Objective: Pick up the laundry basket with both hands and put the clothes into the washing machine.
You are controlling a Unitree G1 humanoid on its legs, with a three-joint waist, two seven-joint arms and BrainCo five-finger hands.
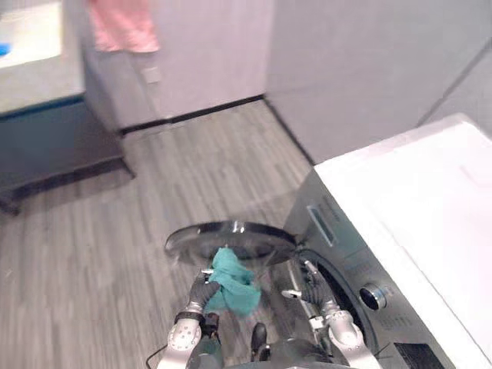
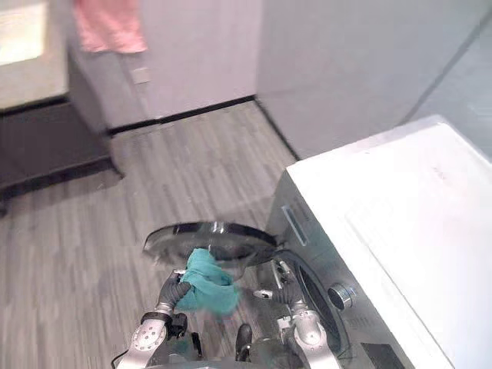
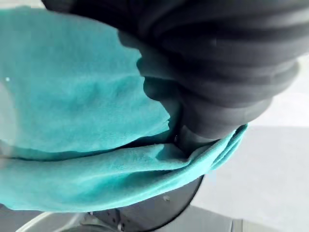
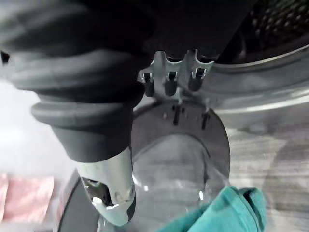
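Note:
A teal cloth [image 1: 234,284] hangs bunched from my left hand [image 1: 201,292], whose fingers are curled round it. It hangs just in front of the washing machine's round door [image 1: 231,240], which stands swung open and upright. In the left wrist view the teal cloth [image 3: 72,106] drapes under the hand's dark cover. My right hand [image 1: 314,286] is beside the drum opening [image 1: 342,300], its fingers relaxed and holding nothing. Its thumb [image 4: 113,203] hangs over the glass door [image 4: 178,145], with the perforated drum [image 4: 280,24] just past the fingers.
The washing machine's white top [image 1: 415,200] fills the right side. A dark low table [image 1: 54,146] stands at the back left. A pink cloth [image 1: 123,27] hangs on the far wall. Grey wood floor [image 1: 115,254] stretches left of the door.

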